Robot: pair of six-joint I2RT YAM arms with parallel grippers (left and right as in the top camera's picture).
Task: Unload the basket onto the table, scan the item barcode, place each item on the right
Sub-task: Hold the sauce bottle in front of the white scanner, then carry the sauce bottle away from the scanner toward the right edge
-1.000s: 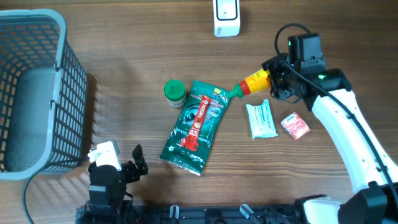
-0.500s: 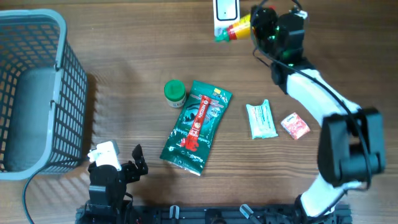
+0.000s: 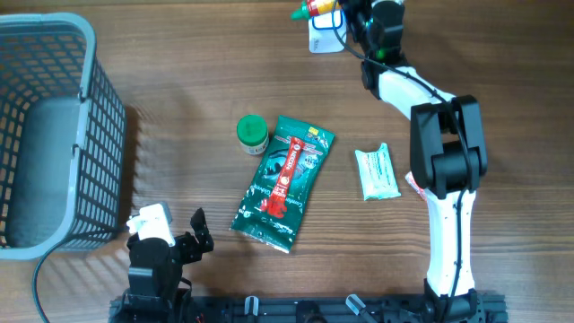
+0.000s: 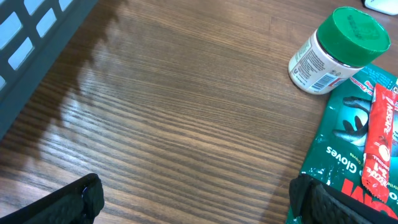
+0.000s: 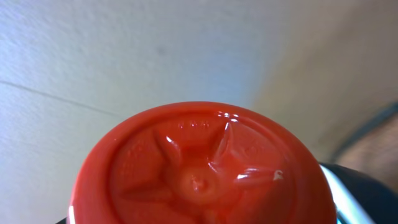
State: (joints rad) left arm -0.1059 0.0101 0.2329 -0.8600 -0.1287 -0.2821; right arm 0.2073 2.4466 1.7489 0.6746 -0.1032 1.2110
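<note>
The grey wire basket (image 3: 106,135) stands at the left of the worktop (image 3: 197,81), its solid grey floor in plain view. At the far edge, the right claw (image 3: 348,13) is clenched on the green-capped bottle (image 3: 316,9), which it holds just over the white scanner (image 3: 325,34). The right wrist view is filled by the bottle's red base (image 5: 202,168) against a white surface. The left claw (image 4: 199,205) is released, spread wide near the front edge. Mid-worktop lies a green-lidded jar (image 3: 252,132) just beside a green gloves packet (image 3: 283,182). A white sachet (image 3: 377,172) lies next to the right arm.
</note>
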